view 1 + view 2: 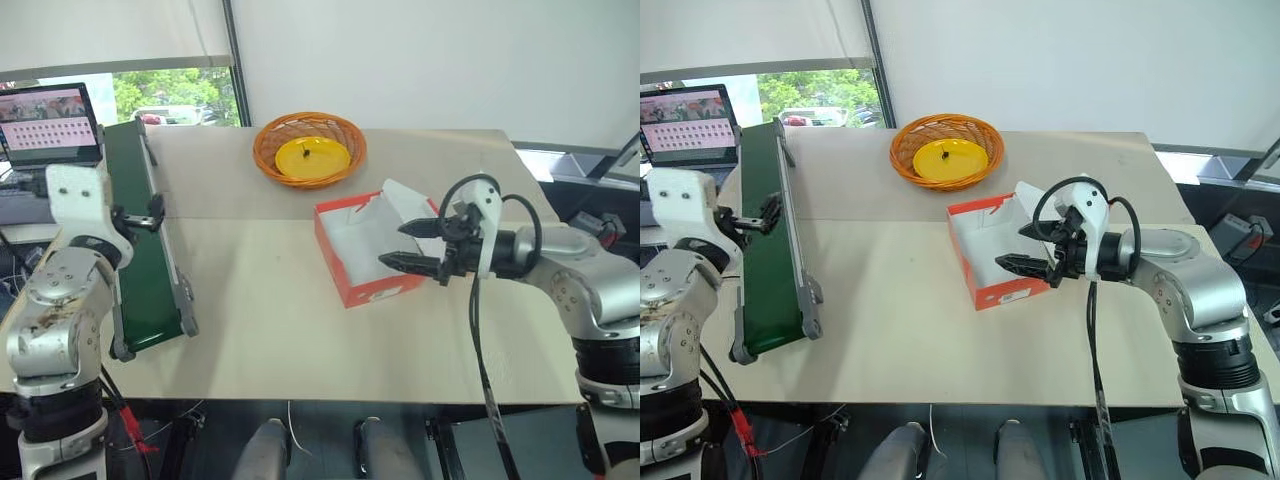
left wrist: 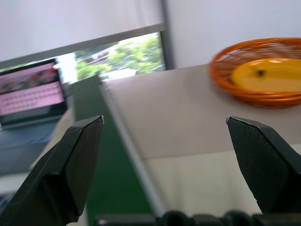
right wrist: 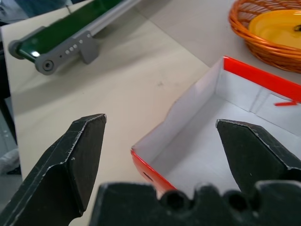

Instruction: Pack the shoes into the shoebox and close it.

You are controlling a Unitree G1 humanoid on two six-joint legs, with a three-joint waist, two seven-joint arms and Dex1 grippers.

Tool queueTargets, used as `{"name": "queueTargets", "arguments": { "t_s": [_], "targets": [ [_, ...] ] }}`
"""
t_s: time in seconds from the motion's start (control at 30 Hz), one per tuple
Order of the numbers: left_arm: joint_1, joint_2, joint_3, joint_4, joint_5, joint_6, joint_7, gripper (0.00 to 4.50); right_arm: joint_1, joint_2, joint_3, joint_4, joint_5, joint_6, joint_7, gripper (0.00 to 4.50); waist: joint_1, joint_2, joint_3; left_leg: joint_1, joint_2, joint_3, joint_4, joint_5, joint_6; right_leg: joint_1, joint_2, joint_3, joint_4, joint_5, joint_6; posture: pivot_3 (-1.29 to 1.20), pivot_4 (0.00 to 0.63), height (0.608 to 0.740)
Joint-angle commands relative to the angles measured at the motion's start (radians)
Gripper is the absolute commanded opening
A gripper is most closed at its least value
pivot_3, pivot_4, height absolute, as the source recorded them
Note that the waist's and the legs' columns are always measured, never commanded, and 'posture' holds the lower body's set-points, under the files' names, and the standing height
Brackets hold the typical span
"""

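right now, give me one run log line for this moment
shoebox: open, empty | right claw: open, over shoebox | left claw: open, by green conveyor | shoes: not packed

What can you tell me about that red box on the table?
The shoebox looks like cardboard, red-orange outside and white inside. It stands open, its lid flap leaning back on the far side, and nothing can be seen inside. It rests flat on the table, in front of the wicker basket. The right tool hovers open over it, not touching.
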Motion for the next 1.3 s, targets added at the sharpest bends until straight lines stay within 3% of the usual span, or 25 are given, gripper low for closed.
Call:
{"name": "queueTargets", "arguments": {
  "t_s": [0.03, 0.33, 0.47, 0.73, 1.07, 1.3],
  "targets": [
    [0.007, -0.038, 0.037, -0.068, 0.024, 0.013, 0.057, 4.5, -0.029, 0.006, -0.016, -0.004, -0.001, -0.034, 0.003, 4.45, 0.002, 0.0, 0.0, 0.0, 0.0, 0.0, 0.0, 0.0, 0.0, 0.0, 0.0, 0.0, 0.0, 0.0, 0.0, 0.0, 0.15, 0.74],
    [0.044, -0.173, 0.018, -0.153, 0.078, 0.067, 0.18, 4.5, -0.004, 0.008, -0.022, -0.024, 0.0, -0.034, -0.003, 4.45, 0.0, 0.0, 0.0, 0.0, 0.0, 0.0, 0.0, 0.0, 0.0, 0.0, 0.0, 0.0, 0.0, 0.0, -0.001, 0.0, 0.15, 0.74],
    [0.043, -0.185, -0.048, -0.15, 0.099, 0.02, 0.15, 4.5, -0.002, 0.014, -0.027, -0.032, 0.005, -0.028, -0.018, 4.45, 0.001, 0.0, 0.0, 0.0, 0.0, 0.0, 0.0, 0.0, 0.0, 0.0, 0.0, 0.0, 0.0, 0.001, -0.001, 0.0, 0.15, 0.74],
    [-0.032, -0.18, -0.058, -0.042, 0.145, -0.016, 0.162, 4.5, 0.031, 0.038, -0.024, -0.101, 0.032, 0.006, -0.053, 4.45, 0.001, 0.0, 0.0, 0.0, 0.0, 0.0, 0.0, 0.0, 0.0, 0.0, 0.0, 0.0, 0.0, 0.001, -0.001, 0.0, 0.15, 0.74],
    [-0.027, -0.281, -0.215, -0.029, 0.172, -0.047, 0.128, 4.5, 0.051, 0.045, -0.032, -0.14, 0.061, 0.038, -0.08, 4.45, 0.003, 0.0, 0.0, 0.0, 0.0, 0.0, 0.001, 0.0, 0.0, 0.0, 0.0, 0.0, 0.0, 0.001, -0.001, 0.0, 0.15, 0.74],
    [-0.002, -0.301, -0.127, -0.018, 0.221, -0.047, 0.215, 4.5, 0.035, 0.053, -0.004, -0.144, 0.071, 0.023, -0.045, 4.45, -0.007, 0.0, 0.0, 0.0, 0.001, 0.001, 0.0, 0.0, 0.0, 0.0, 0.001, 0.001, 0.0, 0.001, -0.001, 0.0, 0.15, 0.74]
  ]
}}
